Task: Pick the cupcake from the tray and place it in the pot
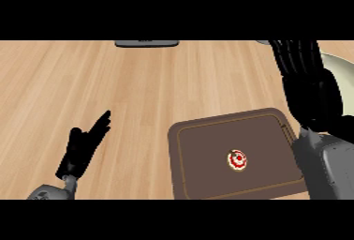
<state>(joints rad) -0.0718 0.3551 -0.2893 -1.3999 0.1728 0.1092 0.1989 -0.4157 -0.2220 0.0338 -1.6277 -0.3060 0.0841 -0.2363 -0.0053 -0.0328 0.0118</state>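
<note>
A small cupcake [237,160] with red and white swirled icing sits near the middle of the brown tray [200,140], toward its right half. My right hand [307,79] hangs above the tray's right edge, fingers stretched straight toward the far side of the counter, holding nothing. Behind that hand only the pale rim of the pot [340,65] shows at the right edge. My left hand [84,145] rests open at the lower left, fingers pointing up and away, well apart from the tray.
A dark grey flat object [146,43] lies at the counter's far edge, top centre. Light wood counter [104,84] spans the left and middle.
</note>
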